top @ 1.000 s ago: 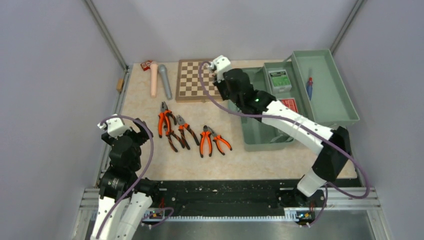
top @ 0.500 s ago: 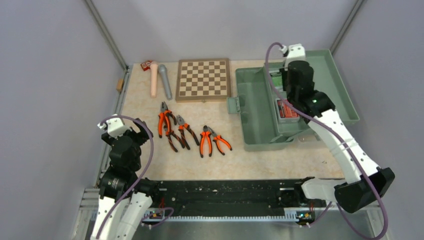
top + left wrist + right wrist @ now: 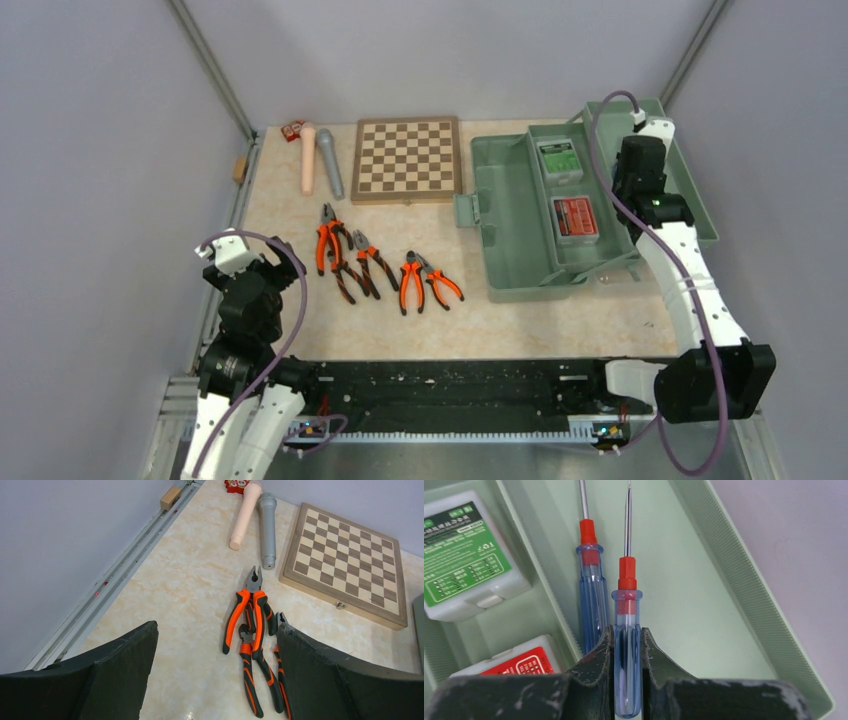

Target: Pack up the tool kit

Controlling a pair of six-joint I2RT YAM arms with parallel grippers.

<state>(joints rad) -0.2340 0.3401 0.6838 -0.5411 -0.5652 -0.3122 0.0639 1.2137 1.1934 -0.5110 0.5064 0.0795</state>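
Observation:
The sage-green toolbox (image 3: 520,225) lies open at the right, with a green-labelled box (image 3: 558,158) and a red-labelled box (image 3: 574,217) in its middle tray. My right gripper (image 3: 627,647) is shut on the handle of a blue screwdriver (image 3: 627,610), held just above the right fold-out tray (image 3: 684,580). A second blue screwdriver (image 3: 591,587) lies in that tray to its left. Several orange-handled pliers (image 3: 340,255) lie on the table left of the box. My left gripper (image 3: 215,630) hangs open and empty above the table, near the leftmost pliers (image 3: 252,615).
A brown chessboard (image 3: 408,158) sits at the back centre. A pink cylinder (image 3: 308,158), a grey cylinder (image 3: 330,165) and a small red item (image 3: 292,129) lie at the back left. Walls close in on both sides.
My right arm has swung from the chessboard's right edge, across the open toolbox, to above the right tray. The left arm has not moved.

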